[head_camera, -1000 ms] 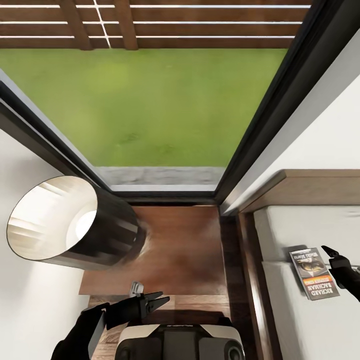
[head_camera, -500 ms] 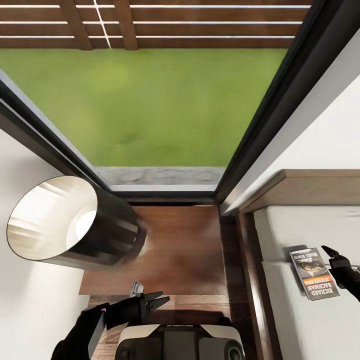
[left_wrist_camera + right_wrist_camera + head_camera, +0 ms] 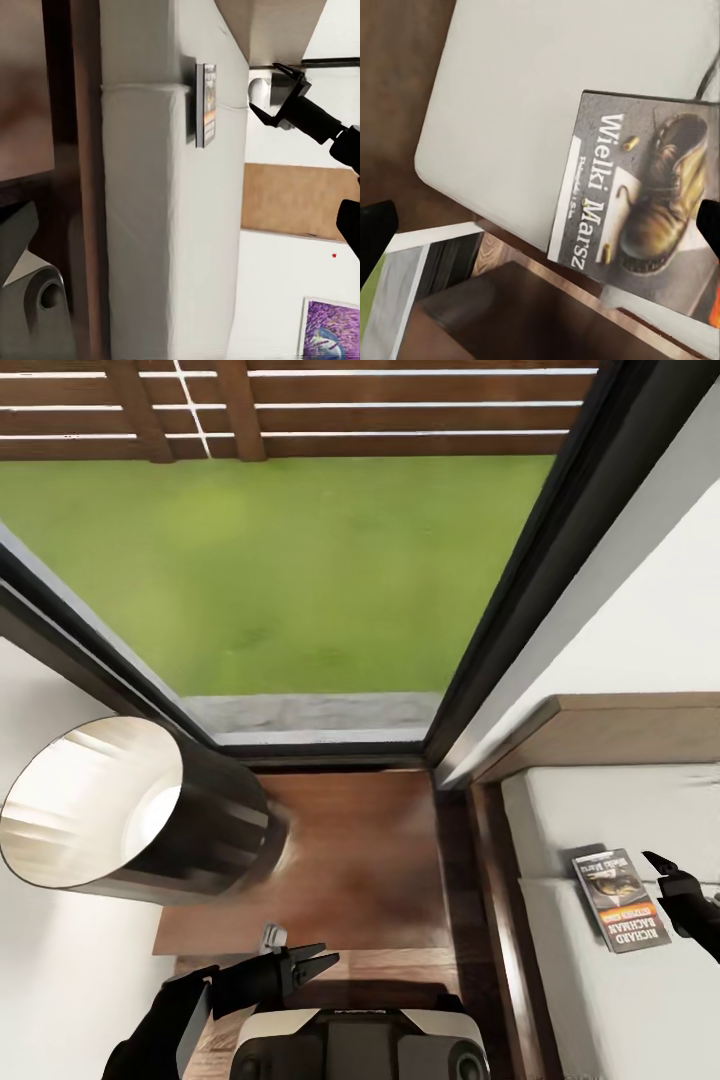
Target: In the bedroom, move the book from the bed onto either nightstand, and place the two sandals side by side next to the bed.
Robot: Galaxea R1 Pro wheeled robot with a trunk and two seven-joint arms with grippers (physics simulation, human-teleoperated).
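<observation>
The book [image 3: 620,900] lies flat on the bed's pale mattress [image 3: 620,810], near its corner by the headboard. Its cover [image 3: 637,202] reads "Wielki Marsz" in the right wrist view. My right gripper [image 3: 660,870] hovers just above and beside the book, open and holding nothing. The left wrist view shows its spread fingers [image 3: 262,87] a little off the book's edge [image 3: 206,105]. My left gripper [image 3: 312,963] is open and empty, low in front of my trunk, over the near edge of the nightstand [image 3: 350,860]. The sandals are out of view.
A black-shaded lamp [image 3: 130,820] stands on the left of the nightstand. The dark wooden bed frame [image 3: 495,920] runs between nightstand and mattress. A tall black-framed window [image 3: 300,580] with grass and a fence fills the wall ahead. White wall [image 3: 650,620] rises behind the headboard.
The head view has shifted slightly, so everything sits a touch further left. Neither arm nor the book has moved.
</observation>
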